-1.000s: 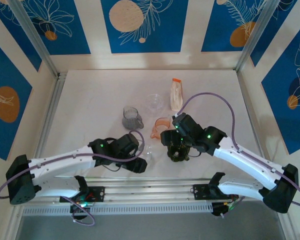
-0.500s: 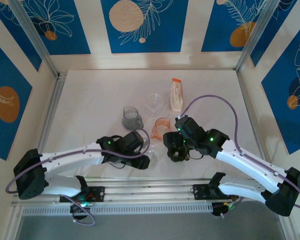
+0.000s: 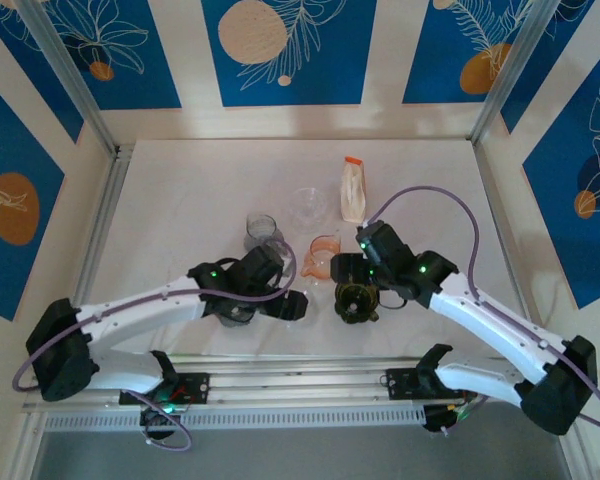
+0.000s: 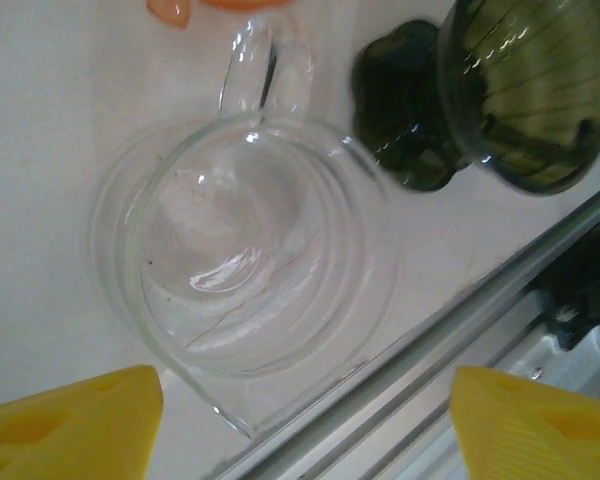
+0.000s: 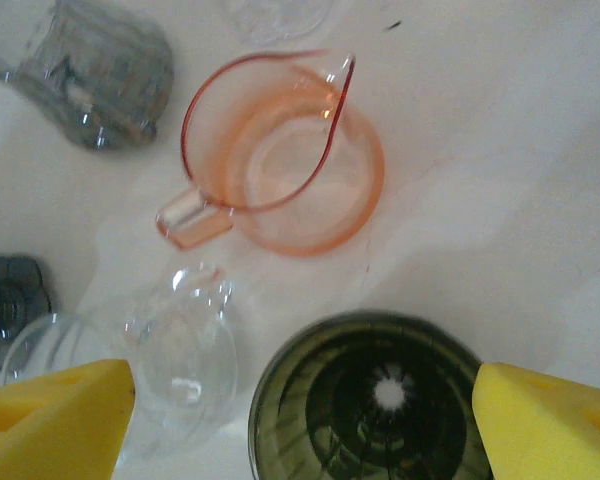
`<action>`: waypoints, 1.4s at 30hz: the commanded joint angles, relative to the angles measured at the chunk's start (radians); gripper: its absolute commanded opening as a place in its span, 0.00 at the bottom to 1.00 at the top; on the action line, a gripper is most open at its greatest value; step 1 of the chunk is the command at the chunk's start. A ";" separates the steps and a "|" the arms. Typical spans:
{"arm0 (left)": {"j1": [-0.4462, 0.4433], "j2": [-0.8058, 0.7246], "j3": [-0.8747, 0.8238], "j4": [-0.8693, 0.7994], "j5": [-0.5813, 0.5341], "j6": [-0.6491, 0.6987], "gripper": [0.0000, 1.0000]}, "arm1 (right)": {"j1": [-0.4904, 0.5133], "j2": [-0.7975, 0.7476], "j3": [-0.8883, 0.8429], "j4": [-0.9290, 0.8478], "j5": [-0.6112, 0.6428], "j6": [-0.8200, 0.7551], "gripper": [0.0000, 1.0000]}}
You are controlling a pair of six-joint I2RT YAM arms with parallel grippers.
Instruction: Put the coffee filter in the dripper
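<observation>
Blue flower walls stand around a white table. Toward the left sits a grey cup; I cannot tell what is in it. Near it the left gripper hangs over a clear glass cup. Its yellow fingers are wide apart and hold nothing. The clear cup is empty. Next comes an orange jug, empty too. Then the dark green dripper stands on the table with no paper inside. The right gripper hangs over it, jaws wide apart, one finger on each side, maybe to keep it steady. The coffee filter bag stands further back, well apart from both grippers. I think an arm must go and get a filter first.
</observation>
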 commanded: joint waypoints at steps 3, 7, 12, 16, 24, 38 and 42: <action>0.009 -0.159 0.078 -0.073 -0.165 0.059 0.96 | -0.144 0.165 0.137 0.154 -0.168 -0.047 0.85; 0.009 -0.263 0.050 -0.099 -0.305 0.080 1.00 | -0.199 0.389 0.304 0.170 -0.199 -0.079 0.81; 0.010 -0.364 -0.026 -0.102 -0.385 0.075 1.00 | -0.256 0.632 0.473 0.166 -0.222 -0.066 0.70; 0.009 -0.425 -0.075 -0.093 -0.421 0.060 1.00 | -0.272 0.757 0.544 0.204 -0.229 -0.028 0.65; 0.009 -0.493 -0.139 -0.057 -0.433 0.045 1.00 | -0.268 0.882 0.632 0.223 -0.215 0.043 0.56; 0.009 -0.500 -0.142 -0.066 -0.462 0.052 1.00 | -0.262 0.963 0.688 0.165 -0.209 0.063 0.33; 0.009 -0.500 -0.145 -0.072 -0.468 0.047 1.00 | -0.261 0.970 0.695 0.166 -0.226 0.065 0.23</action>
